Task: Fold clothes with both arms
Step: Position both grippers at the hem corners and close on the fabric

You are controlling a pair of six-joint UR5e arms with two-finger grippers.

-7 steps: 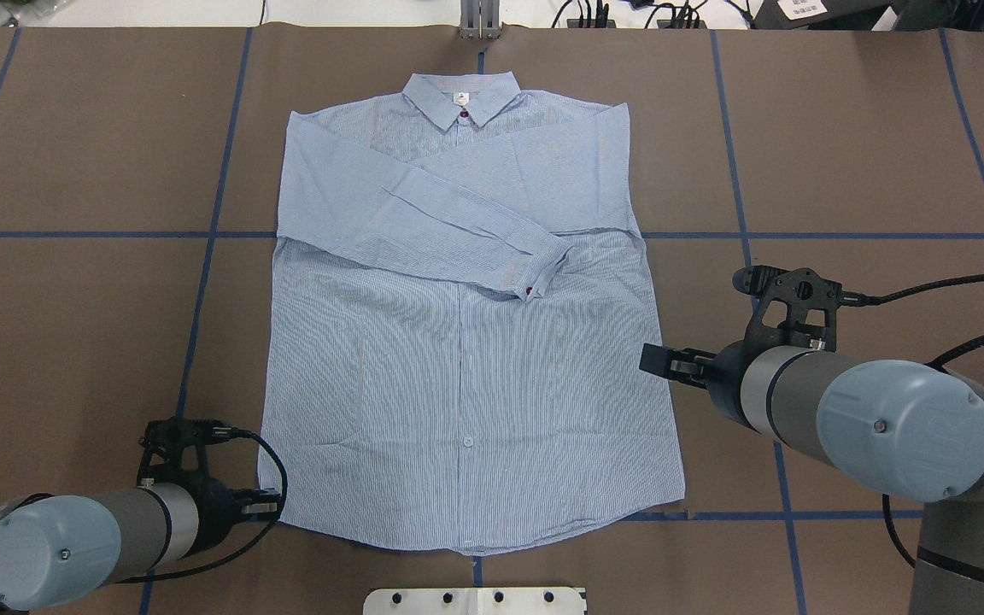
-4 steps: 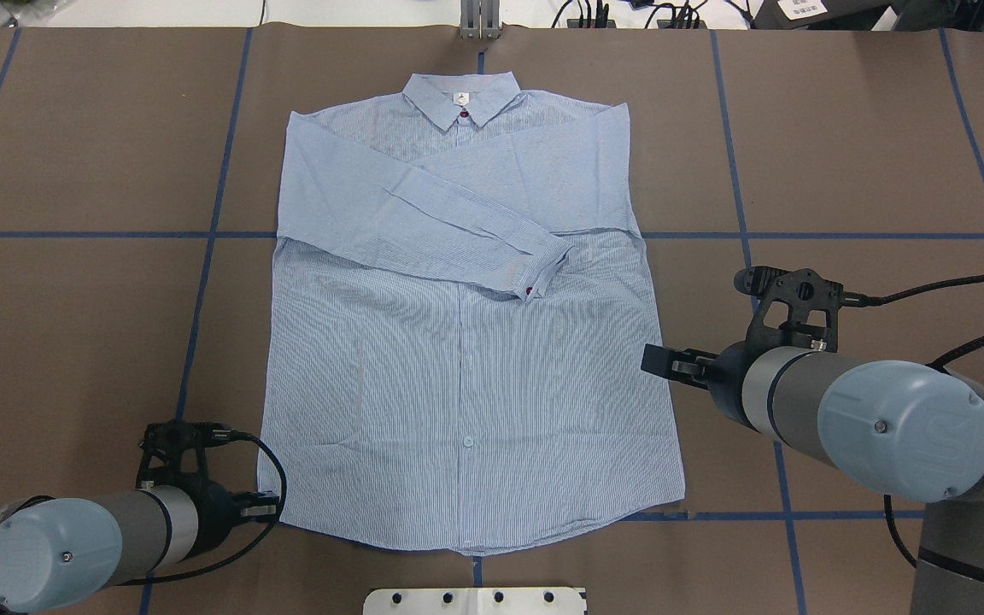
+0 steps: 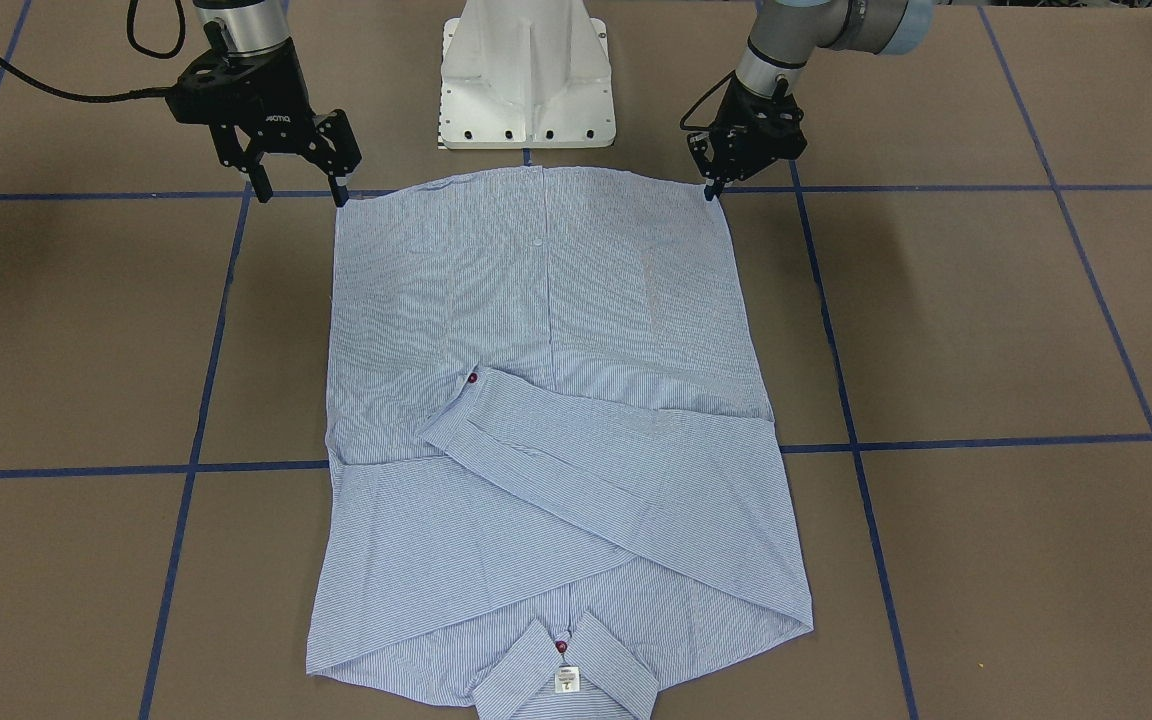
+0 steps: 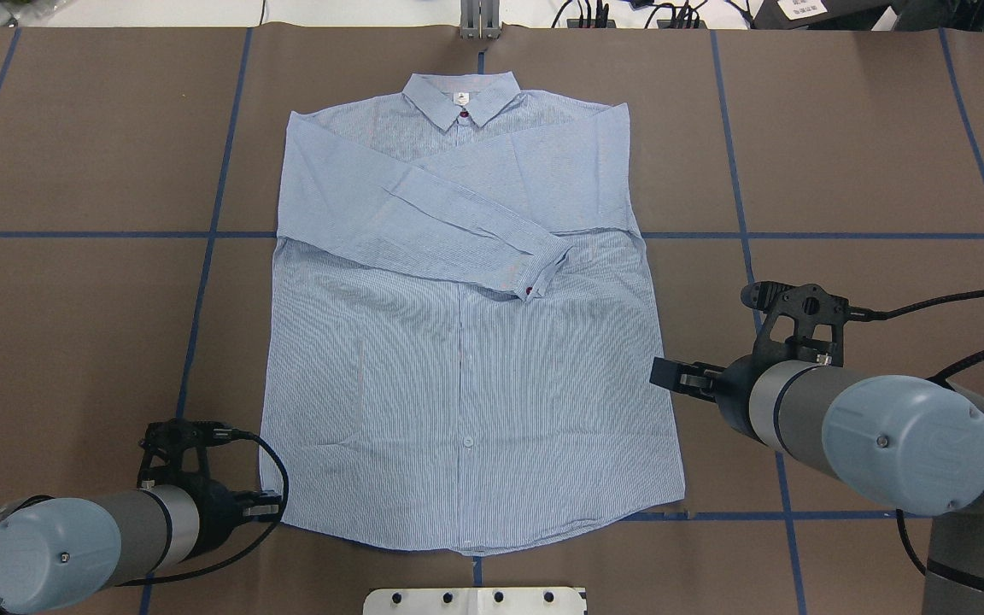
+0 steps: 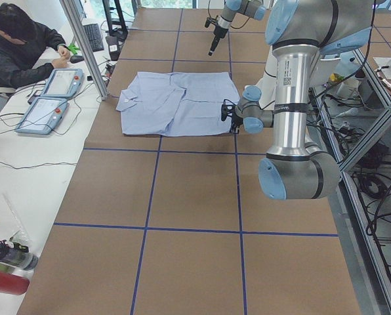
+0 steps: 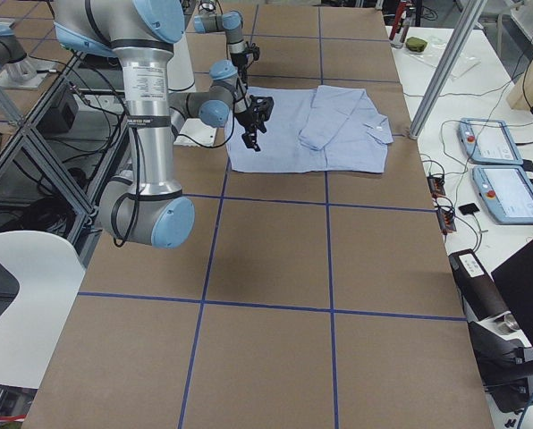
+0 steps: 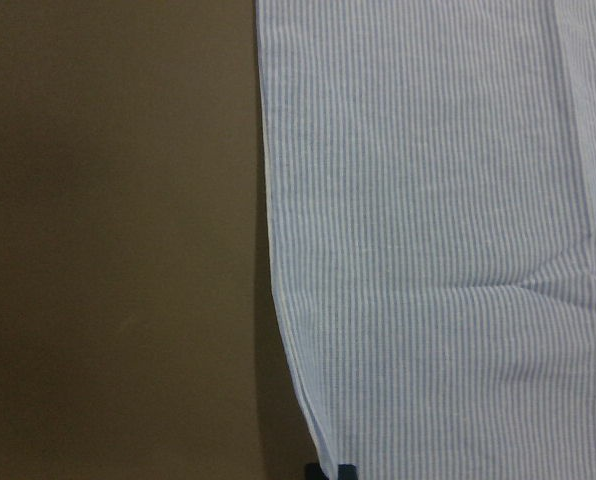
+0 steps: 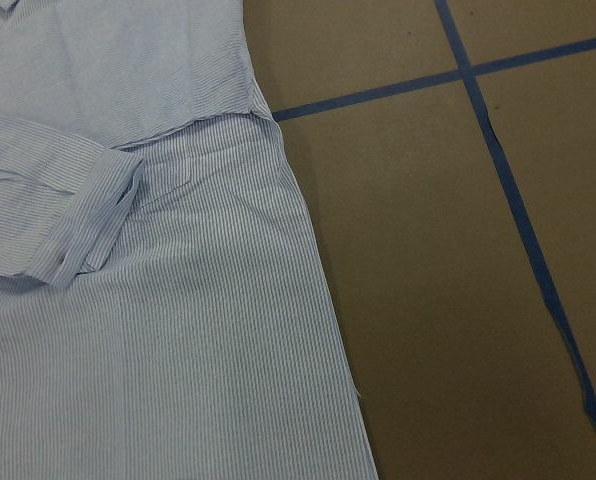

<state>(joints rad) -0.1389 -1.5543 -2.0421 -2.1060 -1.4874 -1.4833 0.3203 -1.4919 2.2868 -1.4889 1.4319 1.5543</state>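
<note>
The light blue striped shirt [image 4: 466, 342] lies flat and face up on the brown table, collar [image 3: 564, 675] away from the robot and both sleeves crossed over the chest. My left gripper [image 3: 709, 192] sits low at the hem corner on its side. Its fingertips [image 7: 330, 472] are pressed together at the cloth edge, shut on that corner. My right gripper [image 3: 299, 192] hangs open above the table beside the other hem corner, holding nothing. In the overhead view its black body [image 4: 670, 376] shows, at the shirt's right edge.
The white pedestal base [image 3: 526, 80] stands just behind the hem. Blue tape lines [image 4: 748, 235] cross the brown table cover. A person [image 5: 18, 46] sits at the far table end with two handheld control panels [image 5: 51, 98]. Bottles [image 5: 5, 262] lie at a near corner.
My right arm has drifted a little back toward the robot along the shirt's right edge, its gripper still open. The left arm and the shirt have not moved.
</note>
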